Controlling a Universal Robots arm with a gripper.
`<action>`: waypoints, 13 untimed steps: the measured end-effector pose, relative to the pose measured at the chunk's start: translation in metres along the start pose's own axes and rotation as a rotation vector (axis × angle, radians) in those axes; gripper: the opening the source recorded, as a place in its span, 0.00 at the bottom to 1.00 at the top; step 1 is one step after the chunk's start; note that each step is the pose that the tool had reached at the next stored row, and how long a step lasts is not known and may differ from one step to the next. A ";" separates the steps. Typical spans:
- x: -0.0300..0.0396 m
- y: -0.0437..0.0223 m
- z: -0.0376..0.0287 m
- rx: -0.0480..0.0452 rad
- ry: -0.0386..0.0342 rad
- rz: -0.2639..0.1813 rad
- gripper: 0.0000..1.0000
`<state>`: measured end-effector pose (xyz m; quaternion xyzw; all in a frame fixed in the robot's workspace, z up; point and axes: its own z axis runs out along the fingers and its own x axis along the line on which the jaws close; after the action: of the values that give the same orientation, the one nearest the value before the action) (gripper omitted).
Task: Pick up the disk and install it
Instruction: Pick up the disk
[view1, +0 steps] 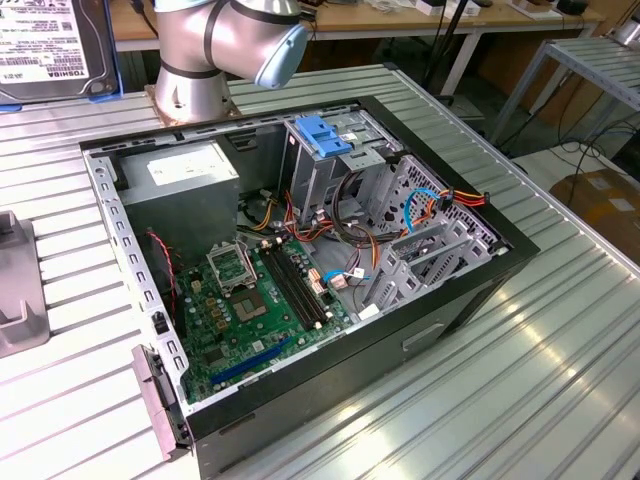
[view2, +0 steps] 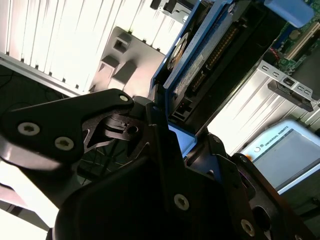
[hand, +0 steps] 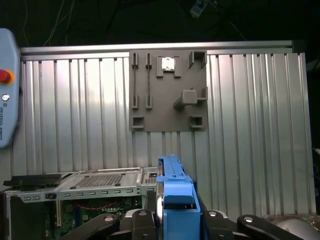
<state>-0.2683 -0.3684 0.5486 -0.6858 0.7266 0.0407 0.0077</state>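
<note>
Pincer (hand: 176, 214): clamped on the disk (hand: 172, 182), with its fingers pressed against the blue side rails and the disk edge-on in the first wrist view. In the exterior view the disk (view1: 45, 45) shows at the far left, well apart from the open computer case (view1: 455, 300).

Case contents:
- green motherboard (view1: 250, 300)
- grey power-supply box (view1: 185, 180)
- metal drive cage (view1: 420, 235)
- blue plastic tab (view1: 325, 135) on top of the bay
- loose coloured cables (view1: 300, 225)

The case lies on the ribbed metal table (view1: 560, 350).
</note>
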 end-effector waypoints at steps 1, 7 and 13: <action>0.0002 -0.0004 0.0000 0.0000 0.0000 0.000 0.37; 0.0014 -0.0027 -0.0002 -0.0001 0.0000 0.000 0.37; 0.0028 -0.0048 -0.0004 0.0000 0.0000 0.000 0.37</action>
<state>-0.2637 -0.3715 0.5485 -0.6858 0.7266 0.0407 0.0077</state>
